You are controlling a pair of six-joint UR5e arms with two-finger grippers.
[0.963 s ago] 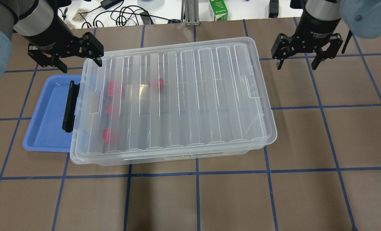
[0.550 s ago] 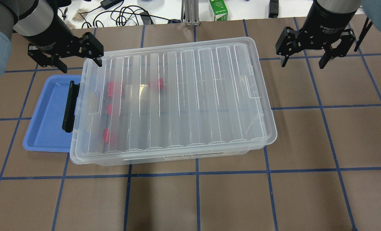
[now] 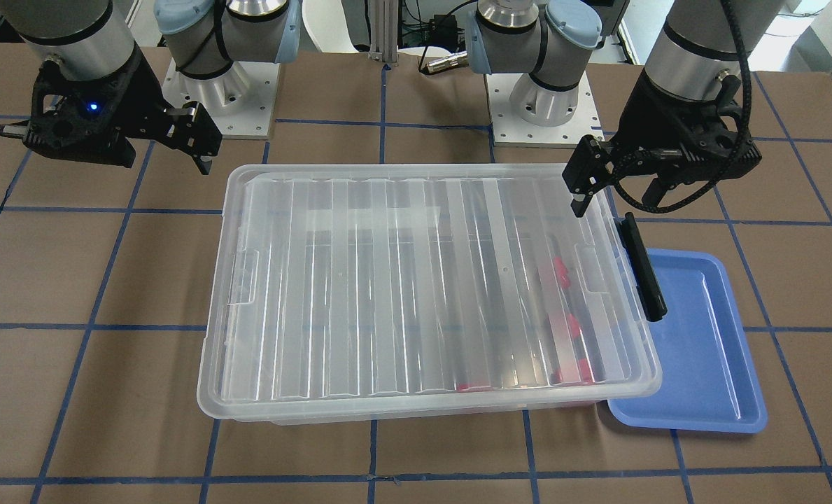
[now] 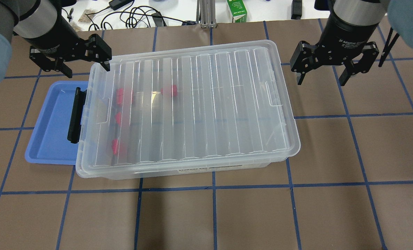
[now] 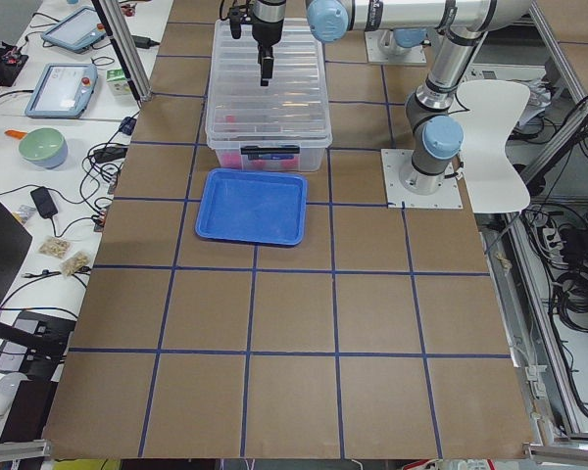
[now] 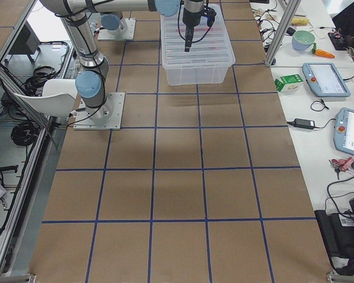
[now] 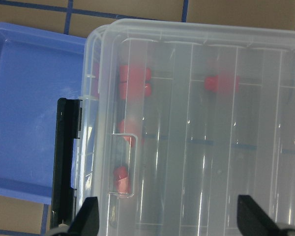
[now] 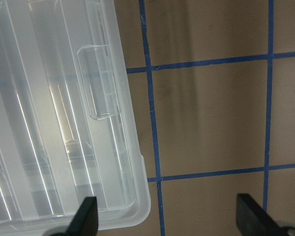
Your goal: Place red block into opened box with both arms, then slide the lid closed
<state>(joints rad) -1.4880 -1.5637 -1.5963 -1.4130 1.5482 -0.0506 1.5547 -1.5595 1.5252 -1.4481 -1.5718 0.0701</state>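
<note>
The clear box (image 4: 192, 171) lies mid-table with the ribbed lid (image 4: 192, 104) covering it and its black bar (image 4: 75, 114) at the left short side. Several red blocks (image 4: 173, 91) show blurred through the lid near that end, also in the left wrist view (image 7: 132, 83). My left gripper (image 4: 86, 67) is open and holds nothing, hovering over the lid's far left corner (image 7: 169, 221). My right gripper (image 4: 321, 81) is open too, above the table just right of the lid's far right corner (image 8: 169, 221).
A blue tray (image 4: 50, 125) sits beside the box's left end. Beyond the table's far edge lie cables (image 4: 133, 15) and a green carton (image 4: 237, 10). Brown table with blue tape lines (image 4: 213, 208) stretches in front of the box.
The right gripper drifted right and away, then came back nearer the lid's right end. The left gripper, box and lid have stayed in place.
</note>
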